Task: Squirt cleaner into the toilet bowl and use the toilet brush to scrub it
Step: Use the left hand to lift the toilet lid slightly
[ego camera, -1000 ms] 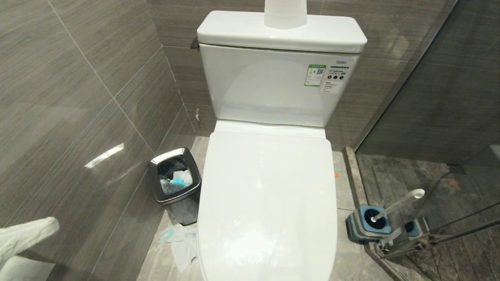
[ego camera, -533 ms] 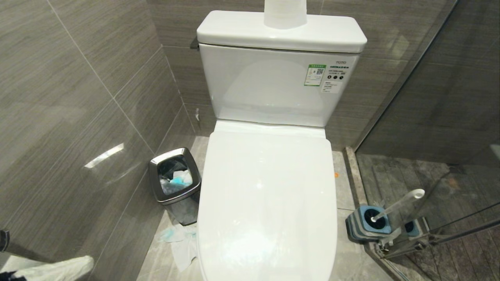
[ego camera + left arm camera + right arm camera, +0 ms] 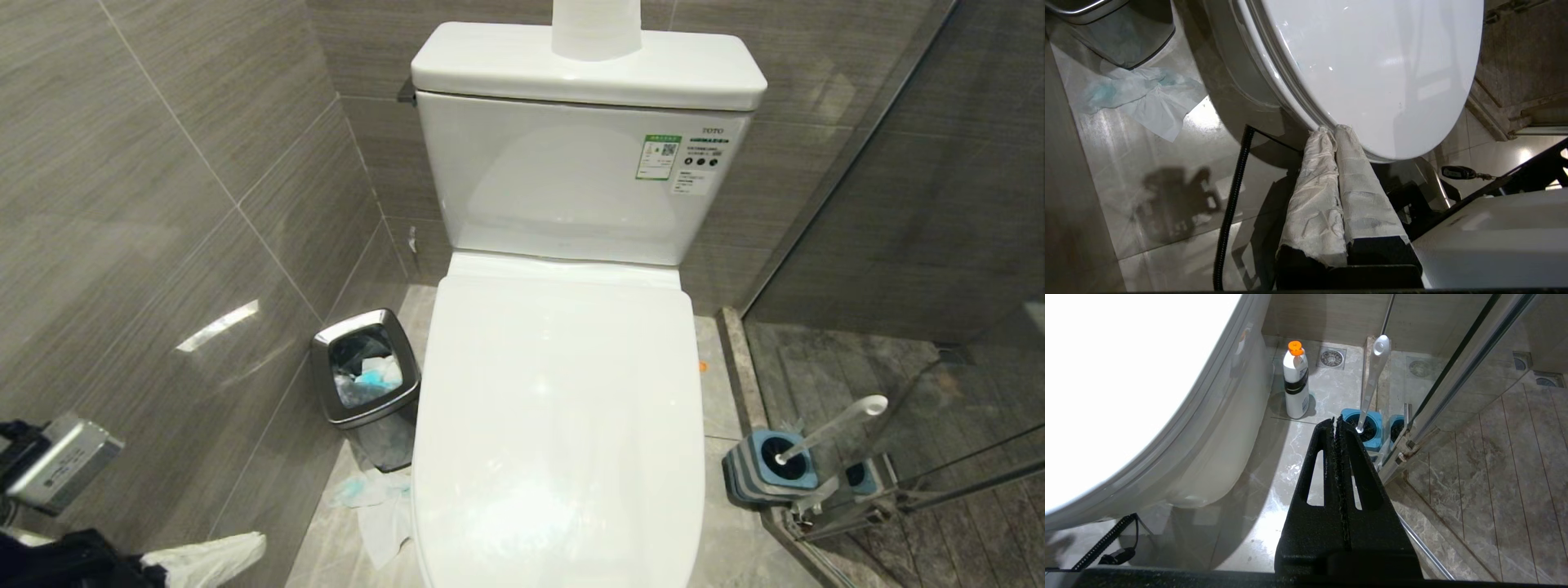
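The left hand is closed, its two fingers wrapped in white cloth and pressed together, holding nothing. In its wrist view the fingertips sit right at the front edge of the toilet lid, at the seam under the rim; whether they touch it cannot be told. In the head view this hand shows low at the left corner, beside the grey tiled wall, well short of the toilet bowl, whose lid is down. On the floor near the hand lies a crumpled tissue stained pale blue, next to a small steel bin standing just left of the bowl.

The right hand is closed too, its black fingers shut flat against each other and empty, hanging low to the right of the bowl. Beyond its tips stands the toilet brush, its white handle leaning up out of a blue-topped holder set against the glass shower wall. Near the holder, close to the base of the bowl, a white bottle with an orange cap stands upright on the floor. In the head view the brush stands to the right of the bowl. A white roll sits on the tank.
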